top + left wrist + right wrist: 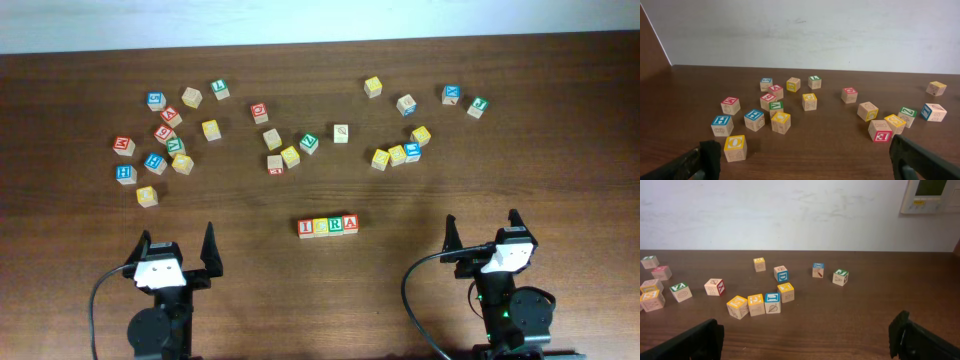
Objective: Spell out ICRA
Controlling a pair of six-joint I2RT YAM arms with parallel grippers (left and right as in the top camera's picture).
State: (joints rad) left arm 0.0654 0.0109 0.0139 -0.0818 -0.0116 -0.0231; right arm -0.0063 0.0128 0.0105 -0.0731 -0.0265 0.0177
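Left pincer point(177, 238) and right pincer point(482, 222) both released, empty, at near edge of bench point(560, 170). Four-block row point(328, 226) lies between them; second letter unclear. Spelling looks finished; next move: verify only.
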